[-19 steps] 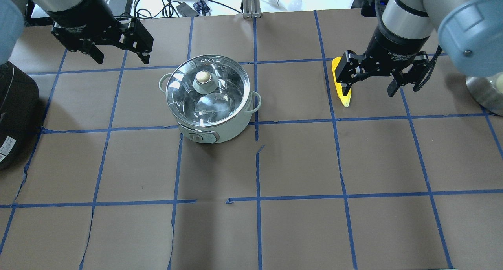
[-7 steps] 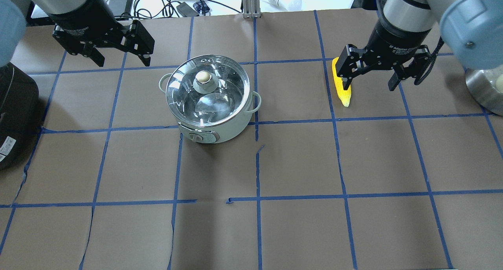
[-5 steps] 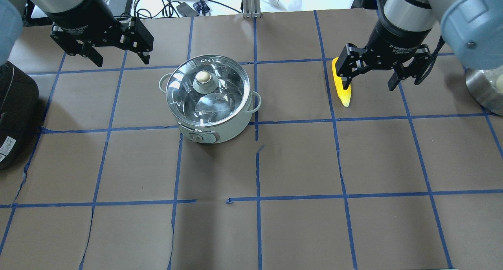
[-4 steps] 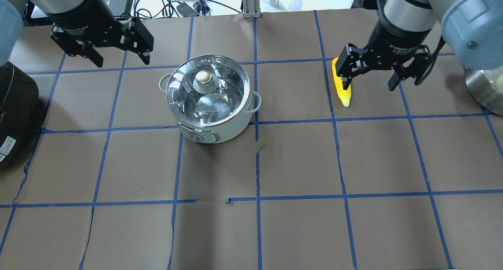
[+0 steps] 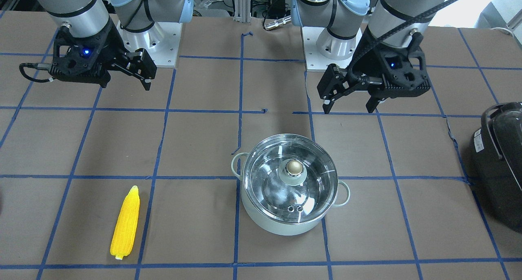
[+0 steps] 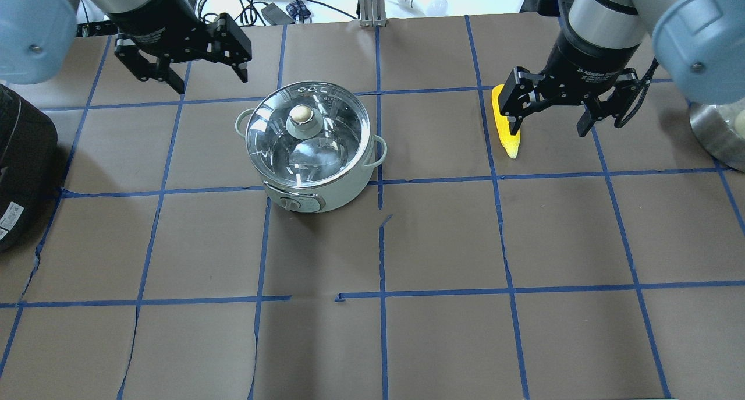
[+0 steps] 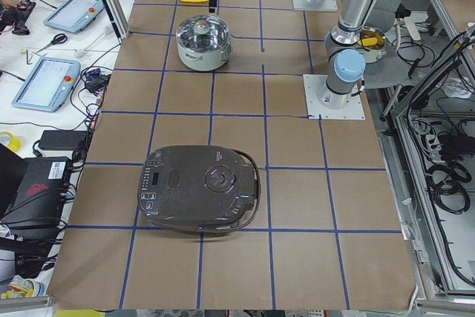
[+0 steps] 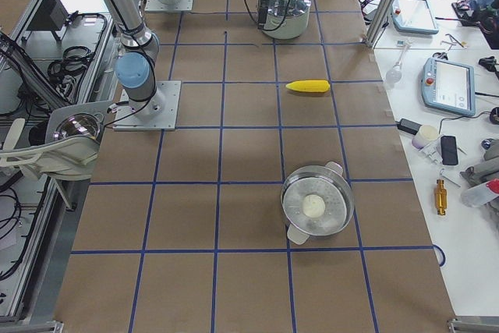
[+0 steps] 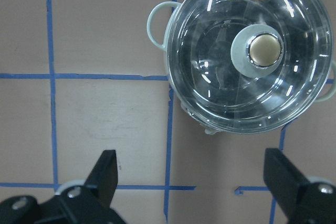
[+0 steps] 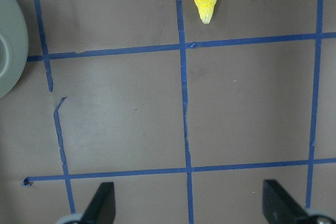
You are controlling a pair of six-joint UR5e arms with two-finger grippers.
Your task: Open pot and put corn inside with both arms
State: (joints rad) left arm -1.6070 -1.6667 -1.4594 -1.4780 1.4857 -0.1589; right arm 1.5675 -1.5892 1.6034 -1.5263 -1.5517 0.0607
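Since the left gripper point(image 6: 208, 81) and right gripper point(image 6: 547, 131) hang spread, I'd centre the left over the knob point(image 6: 301, 114), probably slippery, before pinching.

The left arm point(image 5: 399, 7) and right arm point(image 5: 69, 3) are silver-grey with light-blue joint caps. Their black ends carry blue lights and, seemingly, white lettering.

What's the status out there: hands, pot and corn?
Left hand open, raised, short of the pot. Right hand open, raised, short of the corn. Glass lid on; corn lying on the table. Black cooker off to the side.
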